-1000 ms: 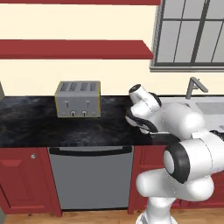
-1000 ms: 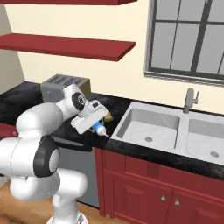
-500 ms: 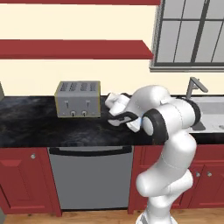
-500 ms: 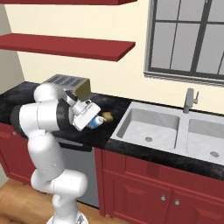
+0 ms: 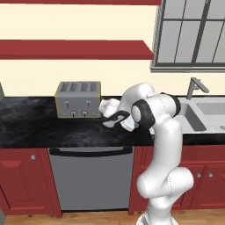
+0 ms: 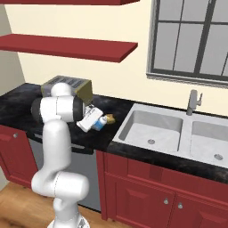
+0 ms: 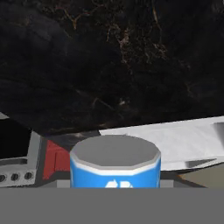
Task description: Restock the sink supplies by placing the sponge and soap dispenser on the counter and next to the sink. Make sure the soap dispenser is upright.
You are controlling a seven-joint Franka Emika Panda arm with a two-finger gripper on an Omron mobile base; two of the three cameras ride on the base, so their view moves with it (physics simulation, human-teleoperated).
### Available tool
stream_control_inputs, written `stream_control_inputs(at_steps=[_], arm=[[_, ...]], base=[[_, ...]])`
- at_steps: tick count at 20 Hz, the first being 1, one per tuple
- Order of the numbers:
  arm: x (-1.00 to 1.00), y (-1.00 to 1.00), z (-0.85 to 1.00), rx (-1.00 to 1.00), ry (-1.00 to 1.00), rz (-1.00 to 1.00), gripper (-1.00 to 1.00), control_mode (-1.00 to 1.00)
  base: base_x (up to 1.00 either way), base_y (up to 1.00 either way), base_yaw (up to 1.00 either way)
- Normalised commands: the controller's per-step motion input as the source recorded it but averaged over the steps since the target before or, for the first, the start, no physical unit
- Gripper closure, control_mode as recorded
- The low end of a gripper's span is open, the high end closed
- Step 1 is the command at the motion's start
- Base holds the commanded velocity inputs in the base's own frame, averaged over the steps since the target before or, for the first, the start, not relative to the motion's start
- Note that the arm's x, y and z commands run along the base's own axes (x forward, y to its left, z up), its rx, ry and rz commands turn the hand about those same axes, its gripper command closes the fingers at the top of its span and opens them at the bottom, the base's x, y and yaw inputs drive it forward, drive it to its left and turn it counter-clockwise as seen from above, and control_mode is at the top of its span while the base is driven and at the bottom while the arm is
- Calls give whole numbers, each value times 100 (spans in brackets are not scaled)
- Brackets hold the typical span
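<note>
My gripper (image 6: 95,122) is shut on the soap dispenser (image 6: 102,123), a blue bottle with a grey end. It hangs tilted just above the black speckled counter (image 6: 116,106), left of the sink (image 6: 151,128). The hand view has the dispenser (image 7: 114,165) close at the bottom, its flat grey end toward the camera, with the counter (image 7: 109,57) beyond. The sponge (image 6: 109,118), a small yellow-tan block, lies on the counter right beside the dispenser, between it and the sink's left rim. In the left base view my gripper (image 5: 114,119) is low over the counter (image 5: 44,125), right of the toaster.
A silver toaster (image 5: 78,99) stands on the counter just left of the hand. The grey faucet (image 6: 193,102) rises behind the double basin. A dishwasher front (image 5: 91,178) sits under the counter between red cabinets. A red shelf (image 6: 71,46) runs along the wall above.
The arm has drawn upright and folded over the counter. The hand has shifted a little toward the toaster, still holding the soap dispenser. The sponge has not moved.
</note>
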Motion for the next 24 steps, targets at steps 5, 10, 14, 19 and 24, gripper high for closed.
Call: stream_control_inputs(at_steps=[5,10,14,19,24], arm=[[16,-47,-35,0,0,15,100,-100],[26,-22,-28,-8,4,11,100,-100],[1,-5,-34,-14,0,3,100,-100],[26,-1,-22,-16,0,3,100,-100],[30,-7,-28,-19,0,3,100,-100]], base=[[0,0,0],[0,0,0],[0,0,0],[0,0,0],[0,0,0]])
